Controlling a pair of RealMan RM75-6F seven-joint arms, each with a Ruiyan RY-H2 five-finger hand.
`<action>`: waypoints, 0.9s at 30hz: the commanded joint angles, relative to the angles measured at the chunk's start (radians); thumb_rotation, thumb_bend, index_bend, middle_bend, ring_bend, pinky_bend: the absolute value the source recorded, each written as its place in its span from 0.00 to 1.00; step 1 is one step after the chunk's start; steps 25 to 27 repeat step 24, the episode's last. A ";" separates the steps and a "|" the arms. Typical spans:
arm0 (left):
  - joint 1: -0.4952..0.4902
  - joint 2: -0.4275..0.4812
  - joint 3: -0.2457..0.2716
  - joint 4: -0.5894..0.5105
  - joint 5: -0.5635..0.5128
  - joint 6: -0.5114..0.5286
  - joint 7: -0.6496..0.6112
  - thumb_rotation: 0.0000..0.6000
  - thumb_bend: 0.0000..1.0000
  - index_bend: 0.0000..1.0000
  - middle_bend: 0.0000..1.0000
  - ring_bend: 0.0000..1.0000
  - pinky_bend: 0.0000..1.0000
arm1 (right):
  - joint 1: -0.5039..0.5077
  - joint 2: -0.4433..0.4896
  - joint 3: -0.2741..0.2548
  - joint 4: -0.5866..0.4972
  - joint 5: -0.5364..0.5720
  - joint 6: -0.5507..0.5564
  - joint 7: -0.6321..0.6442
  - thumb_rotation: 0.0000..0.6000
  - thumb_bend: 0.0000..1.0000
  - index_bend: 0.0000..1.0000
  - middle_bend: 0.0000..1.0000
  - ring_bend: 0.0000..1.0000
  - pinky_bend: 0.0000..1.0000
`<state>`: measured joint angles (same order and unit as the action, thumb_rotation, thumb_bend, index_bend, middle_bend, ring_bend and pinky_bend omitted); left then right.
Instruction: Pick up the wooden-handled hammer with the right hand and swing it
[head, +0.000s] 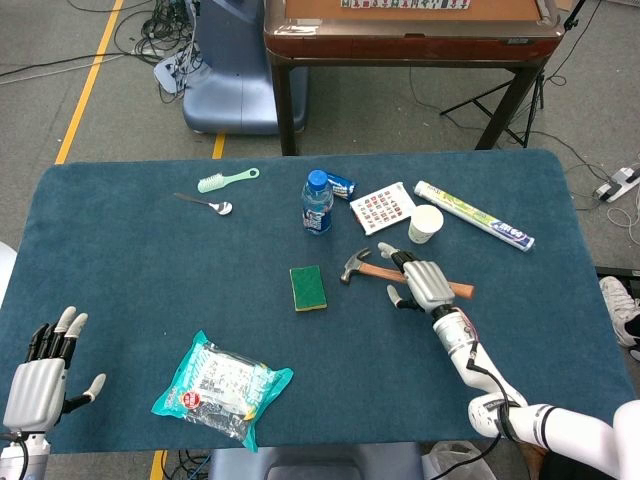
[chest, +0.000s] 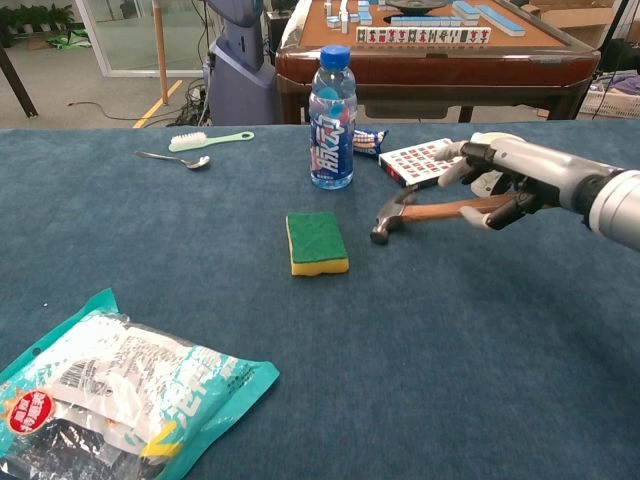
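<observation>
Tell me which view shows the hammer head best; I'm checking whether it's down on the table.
The chest view: the hammer is seen side-on, head on the cloth, right hand opening over the handle. The head view shows it only from above, small.
</observation>
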<state>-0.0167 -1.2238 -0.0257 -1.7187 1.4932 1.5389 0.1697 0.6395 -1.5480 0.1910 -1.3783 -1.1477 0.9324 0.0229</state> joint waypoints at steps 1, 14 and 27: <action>0.000 0.001 -0.001 0.000 -0.001 0.000 -0.001 1.00 0.23 0.00 0.00 0.00 0.00 | -0.037 0.058 -0.002 -0.061 -0.032 0.052 0.013 1.00 0.50 0.00 0.18 0.15 0.39; -0.008 0.003 -0.011 0.002 -0.007 -0.004 -0.009 1.00 0.23 0.00 0.00 0.00 0.00 | -0.263 0.314 -0.093 -0.288 -0.189 0.357 0.008 1.00 0.50 0.01 0.26 0.15 0.39; -0.022 -0.002 -0.015 -0.004 -0.008 -0.019 0.005 1.00 0.23 0.00 0.00 0.00 0.00 | -0.476 0.416 -0.169 -0.355 -0.252 0.623 -0.073 1.00 0.50 0.10 0.33 0.23 0.39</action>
